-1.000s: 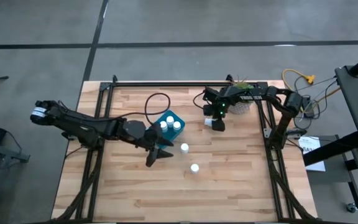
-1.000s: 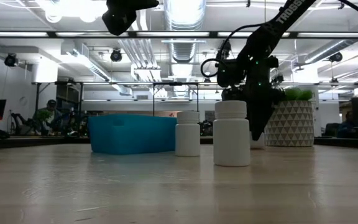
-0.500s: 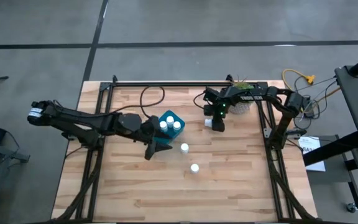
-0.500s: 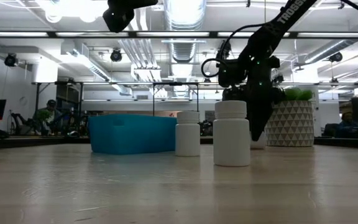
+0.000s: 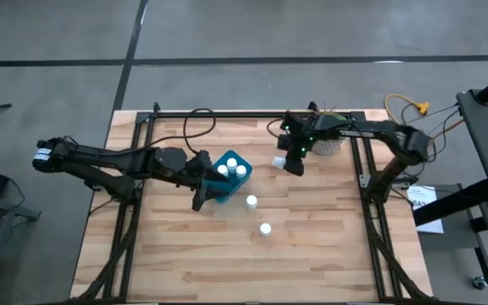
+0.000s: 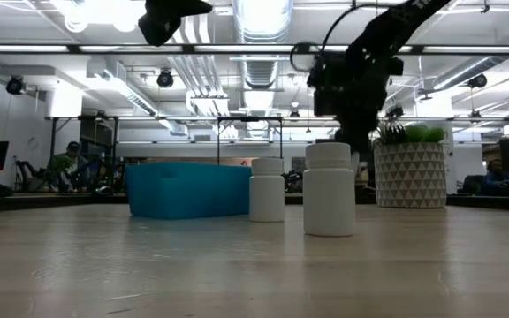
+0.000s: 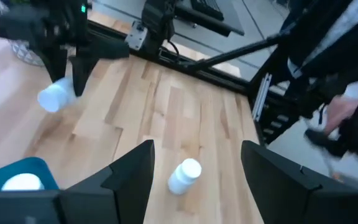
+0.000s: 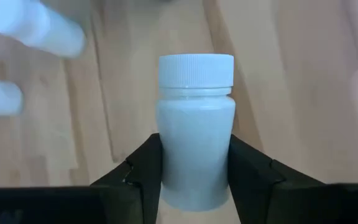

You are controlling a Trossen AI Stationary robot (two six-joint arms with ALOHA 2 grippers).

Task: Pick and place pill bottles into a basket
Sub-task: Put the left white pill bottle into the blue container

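High view: wooden table (image 5: 176, 254) w/ teal basket (image 5: 224, 191) near centre-left; three white caps visible inside it, i.e. bottles in basket (image 5: 231, 168). Two more pill bottles stand on the bare wood just right of & nearer the table front than the basket: one close to it (image 5: 252, 202), another farther out (image 5: 265, 228). Left gripper (image 5: 200, 193) sits at the basket's left edge, arm stretched in from table's left side; fingers look spread. Right gripper (image 5: 291, 163) is over the rear-right part of the table, beside the white plant pot (image 5: 327, 142), w/ a held bottle (image 5: 280, 161) showing white at its tip. Low view: basket (image 6: 188, 189) on the left, two bottles upright on the wood, smaller-looking one (image 6: 267, 189) beside basket, larger-looking one (image 6: 330, 189) nearer camera. Right arm's gripper hangs above them, clear of the table top; fingers hidden here behind front bottle. Plant pot (image 6: 410, 175) at right. A person (image 6: 63, 163) sits far back in the room. Left wrist view: own fingers (image 7: 123, 183) apart, nothing between them; basket corner (image 7: 23, 180) w/ a cap; one bottle on wood (image 7: 184, 175); right arm's gripper farther off, carrying its bottle (image 7: 56, 97) tilted, off the table. Right wrist view: fingers (image 8: 143, 168) clamped on both sides of the bottle (image 8: 196, 124), cap pointing away from the wrist; blurred white bottles (image 8: 36, 28) beyond.
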